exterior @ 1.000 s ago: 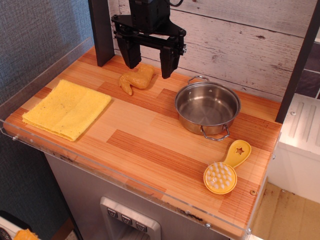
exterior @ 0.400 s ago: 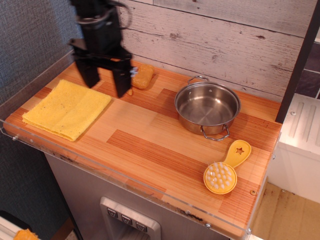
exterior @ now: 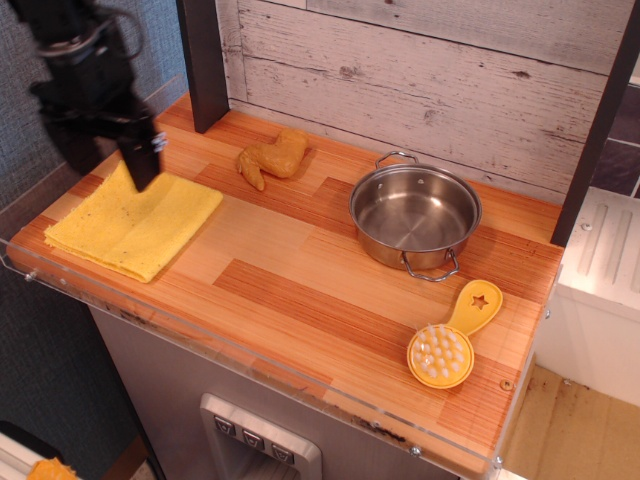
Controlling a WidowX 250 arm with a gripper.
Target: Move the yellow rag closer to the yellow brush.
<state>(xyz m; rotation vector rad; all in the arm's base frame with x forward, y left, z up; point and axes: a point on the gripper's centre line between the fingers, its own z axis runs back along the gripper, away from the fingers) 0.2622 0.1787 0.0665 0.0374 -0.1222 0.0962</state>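
So the hand [exterior: 108, 160] is up over the left end of the wooden surface [exterior: 300, 290], above the back part of the yellow rag [exterior: 135, 218]. It's pretty motion-blurred, but you can make out two dark fingers [exterior: 140, 160] pointing down with a gap between them, so it looks spread, nothing pinched in it. The tips aren't touching the cloth, they're above it.

The yellow rag lies flat at the front-left corner of the surface, folded into a rough rectangle, its front corner close to the clear plastic lip along the edge.

The yellow brush [exterior: 450, 338] is way over at the front-right corner, bristle head toward the front edge, handle with the star hole angled toward the back right. Rag and brush are well apart, basically opposite ends.

In between, toward the back right, sits a steel pot [exterior: 415, 220], empty, upright, near the brush handle but not touching. A toy chicken wing [exterior: 272, 158] lies near the back edge, between rag and pot, by the whitewashed plank wall [exterior: 430, 70].
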